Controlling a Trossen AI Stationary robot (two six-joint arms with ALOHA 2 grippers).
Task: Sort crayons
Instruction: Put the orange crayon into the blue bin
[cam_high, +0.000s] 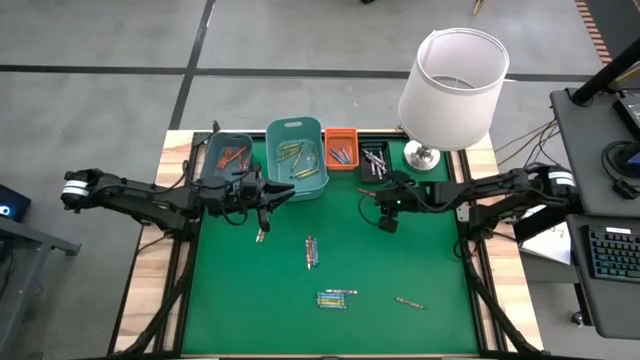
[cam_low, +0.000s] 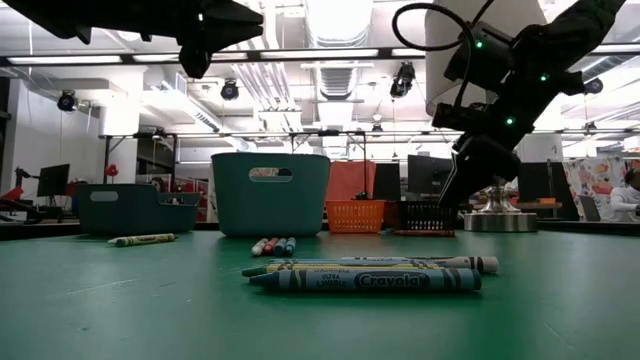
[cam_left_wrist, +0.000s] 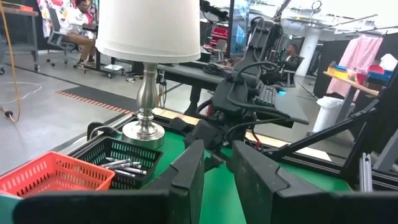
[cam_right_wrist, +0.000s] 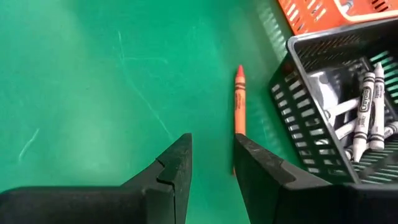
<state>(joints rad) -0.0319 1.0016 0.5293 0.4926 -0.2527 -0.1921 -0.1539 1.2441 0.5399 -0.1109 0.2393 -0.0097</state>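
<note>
The left hand (cam_high: 262, 196) hovers above the counter (cam_high: 430, 260) near its far edge, just in front of the two teal bins. Its fingers stand narrowly apart with nothing between them. The darker teal bin (cam_high: 226, 157), nearest the far left corner, holds orange-red crayons (cam_high: 236, 155). The lighter teal bin (cam_high: 297, 160) beside it holds yellow-green ones (cam_high: 295, 152).

A couple of crayons lie on the green surface just below the left hand. A small bundle (cam_high: 310, 252) lies near the middle of the counter. A group of blue and pale crayons (cam_high: 337, 298) lies toward the near edge, and one more crayon (cam_high: 407, 302) lies to its right.

An orange bin (cam_high: 341, 148) and a black bin (cam_high: 374, 160) of grey-white crayons (cam_right_wrist: 367, 118) follow along the far edge. An orange crayon (cam_right_wrist: 239, 99) lies on the counter just beside the black bin.

The right hand (cam_right_wrist: 211, 146) hangs over that crayon, fingers slightly parted, holding nothing. A white-shaded lamp (cam_high: 452, 80) stands at the far right corner.
</note>
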